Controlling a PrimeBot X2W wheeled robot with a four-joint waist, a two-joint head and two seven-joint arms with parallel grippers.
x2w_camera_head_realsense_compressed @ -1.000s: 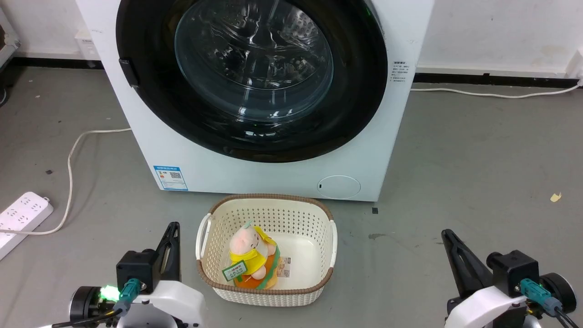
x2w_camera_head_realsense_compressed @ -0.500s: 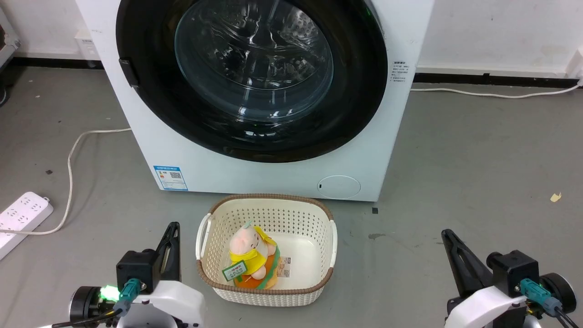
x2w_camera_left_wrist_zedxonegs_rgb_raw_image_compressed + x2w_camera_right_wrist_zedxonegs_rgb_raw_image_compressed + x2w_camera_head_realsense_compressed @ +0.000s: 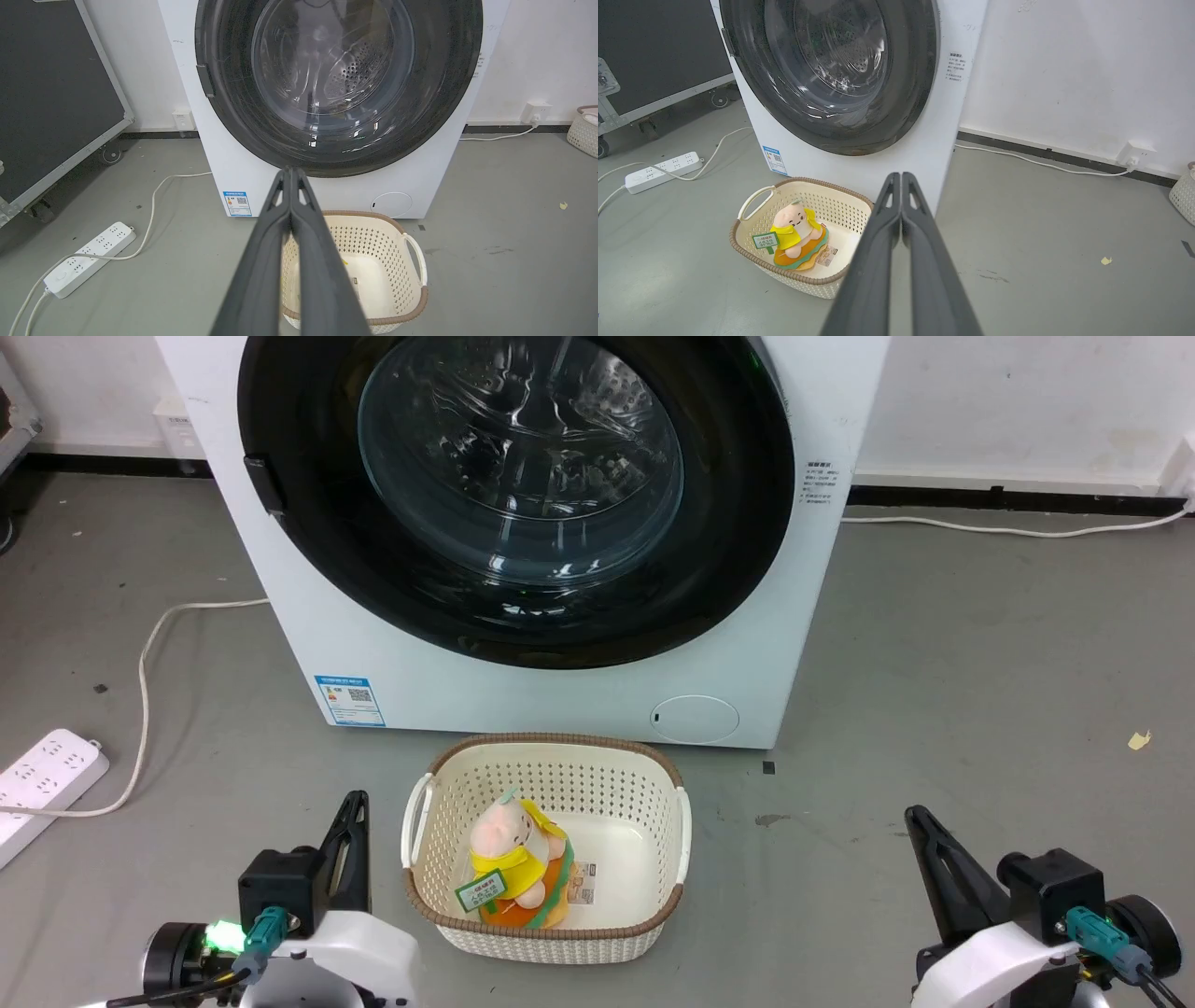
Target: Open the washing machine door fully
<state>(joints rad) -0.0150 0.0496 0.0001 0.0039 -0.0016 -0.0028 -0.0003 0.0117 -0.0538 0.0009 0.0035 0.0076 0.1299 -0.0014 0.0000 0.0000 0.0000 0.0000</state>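
You have not yet begun the real work: the washing machine door (image 3: pixel 518 485) lies shut, flat in the front of the machine (image 3: pixel 560 700), which stands on the floor (image 3: pixel 980 691) at the back wall. No gap shows at its rim, so the whole opening is left to do. Your left gripper (image 3: pixel 355 803) and right gripper (image 3: pixel 917 817) hang low over the floor, one at each side of the basket (image 3: pixel 551 739) before the machine's bottom edge, well apart from the door. Each has its two fingers (image 3: pixel 261 261) pressed together and holds nothing.

The head view gives you the plush toy (image 3: pixel 509 859) in the basket; in the left wrist view the gripper's own fingers cover that place. That wrist view adds a black wheeled case (image 3: pixel 51 93) left of the machine, and the right wrist view adds a wall socket (image 3: pixel 1134 154) on the right.
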